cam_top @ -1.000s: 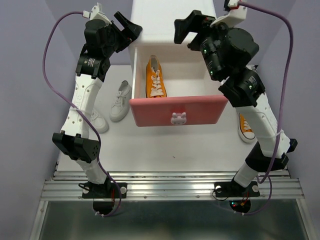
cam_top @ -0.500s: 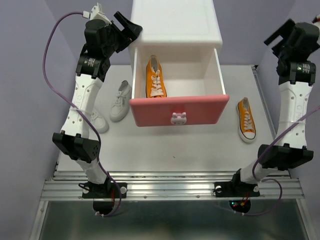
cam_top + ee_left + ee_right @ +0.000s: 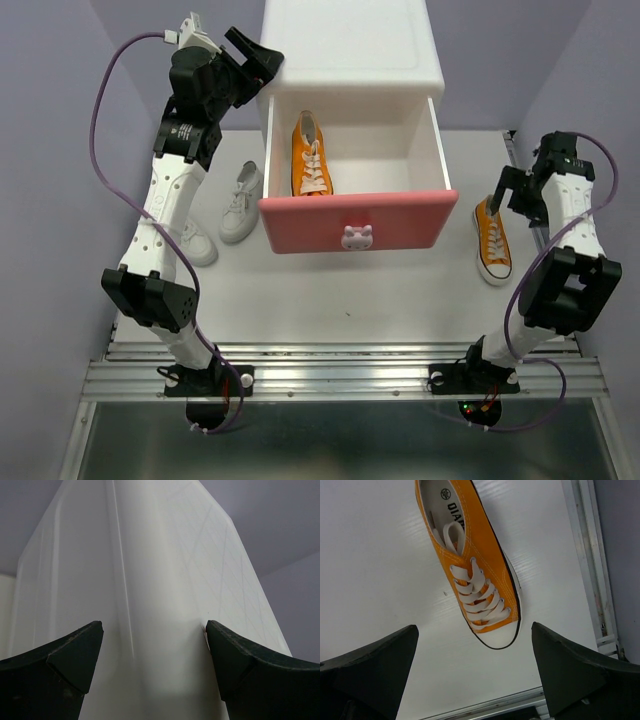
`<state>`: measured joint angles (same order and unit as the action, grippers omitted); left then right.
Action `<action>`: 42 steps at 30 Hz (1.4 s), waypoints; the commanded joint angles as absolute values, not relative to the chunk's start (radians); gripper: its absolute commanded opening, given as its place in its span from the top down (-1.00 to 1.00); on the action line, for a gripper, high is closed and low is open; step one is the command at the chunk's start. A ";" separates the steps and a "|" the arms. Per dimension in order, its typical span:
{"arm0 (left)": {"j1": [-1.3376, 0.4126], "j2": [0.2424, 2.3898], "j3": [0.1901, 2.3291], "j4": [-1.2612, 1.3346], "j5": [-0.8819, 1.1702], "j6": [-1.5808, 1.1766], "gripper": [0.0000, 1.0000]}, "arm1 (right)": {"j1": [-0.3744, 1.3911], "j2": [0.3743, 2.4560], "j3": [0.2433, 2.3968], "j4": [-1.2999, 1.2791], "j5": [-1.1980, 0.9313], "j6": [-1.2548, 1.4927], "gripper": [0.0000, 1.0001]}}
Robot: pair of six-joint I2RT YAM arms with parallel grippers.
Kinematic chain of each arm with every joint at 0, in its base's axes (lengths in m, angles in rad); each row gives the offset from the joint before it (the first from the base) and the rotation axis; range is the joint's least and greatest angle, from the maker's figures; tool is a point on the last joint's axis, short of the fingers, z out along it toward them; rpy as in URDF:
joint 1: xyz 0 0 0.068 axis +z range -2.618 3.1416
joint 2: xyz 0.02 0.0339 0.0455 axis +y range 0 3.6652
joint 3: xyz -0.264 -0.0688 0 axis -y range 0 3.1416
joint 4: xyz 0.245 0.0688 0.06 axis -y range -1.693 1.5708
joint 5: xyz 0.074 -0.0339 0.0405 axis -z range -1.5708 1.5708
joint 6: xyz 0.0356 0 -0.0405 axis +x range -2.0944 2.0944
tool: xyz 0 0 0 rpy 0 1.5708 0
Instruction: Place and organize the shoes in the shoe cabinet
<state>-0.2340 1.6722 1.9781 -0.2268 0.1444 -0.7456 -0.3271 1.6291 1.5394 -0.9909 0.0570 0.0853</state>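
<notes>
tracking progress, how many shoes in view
4: an orange shoe in the open drawer, another on the table right of it, a white shoe left of it, another partly behind the left arm.

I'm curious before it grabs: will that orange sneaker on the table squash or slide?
Probably squashes a bit: the orange sneaker has soft-looking canvas sides. It sits flat on the smooth table, so a push likely slides it rather than tipping it.

cabinet point(image 3: 150, 580): glossy smooth plastic | orange shoe point(image 3: 470, 562): matt canvas
</notes>
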 commanded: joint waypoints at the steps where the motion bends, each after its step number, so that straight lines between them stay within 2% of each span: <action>1: -0.216 1.744 1.887 -0.545 0.092 -0.626 -0.87 | -0.330 1.589 1.508 -0.977 0.041 -0.029 -1.00; 14: -0.216 1.750 1.875 -0.541 0.084 -0.627 -0.87 | -0.299 1.743 1.505 -0.897 0.023 -0.003 -0.99; 20: -0.216 1.735 1.855 -0.543 0.077 -0.626 -0.87 | -0.290 1.789 1.460 -0.871 0.092 0.041 -0.84; 24: -0.216 1.723 1.835 -0.543 0.069 -0.618 -0.87 | -0.290 1.799 1.425 -0.850 0.136 0.049 -0.62; 28: -0.216 1.717 1.829 -0.554 0.063 -0.609 -0.87 | -0.290 1.821 1.402 -0.838 0.126 0.063 -0.55; 30: -0.216 1.717 1.827 -0.558 0.061 -0.606 -0.87 | -0.290 1.828 1.393 -0.825 0.121 0.072 -0.36; 35: -0.216 1.721 1.832 -0.561 0.075 -0.603 -0.85 | -0.290 1.844 1.385 -0.793 0.144 0.084 -0.08; 37: -0.216 1.721 1.838 -0.568 0.071 -0.597 -0.83 | -0.290 1.856 1.379 -0.773 0.137 0.089 0.14; 39: -0.215 1.723 1.845 -0.574 0.063 -0.589 -0.81 | -0.290 1.876 1.384 -0.773 0.108 0.098 0.43; 40: -0.216 1.726 1.854 -0.578 0.063 -0.583 -0.79 | -0.290 1.876 1.391 -0.772 0.106 0.104 0.78; 41: -0.216 1.726 1.858 -0.583 0.061 -0.581 -0.79 | -0.290 1.872 1.397 -0.770 0.107 0.110 0.97; 42: -0.216 1.727 1.862 -0.584 0.061 -0.580 -0.79 | -0.290 1.849 1.405 -0.769 0.110 0.117 0.99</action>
